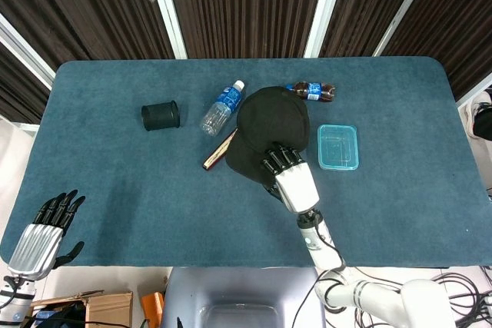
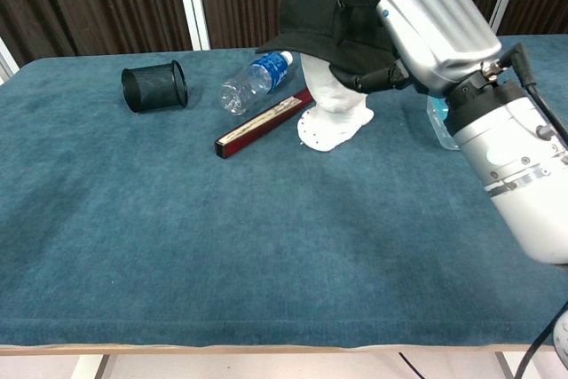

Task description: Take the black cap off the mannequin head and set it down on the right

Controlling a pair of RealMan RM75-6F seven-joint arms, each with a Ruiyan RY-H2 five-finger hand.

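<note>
the right hand (image 2: 417,19) grips the black cap (image 1: 270,124), fingers over the crown and thumb under the brim, the cap sitting on the white mannequin head (image 2: 335,117) mid-table. a clear blue container lies toward three o'clock; the left hand (image 1: 42,228), fingers spread, waits far off.

Right arm: reaches up from the near edge, forearm slanting toward the centre
Right hand (image 2: 435,15): back of the palm facing up and outward, fingers (image 1: 278,158) curled down over the black cap (image 1: 270,124), thumb tucked beneath its rim, gripping it
Left arm: low at the near left corner, mostly out of sight
Left hand (image 1: 42,230): palm down, fingers spread apart and pointing forward, holding nothing
</note>
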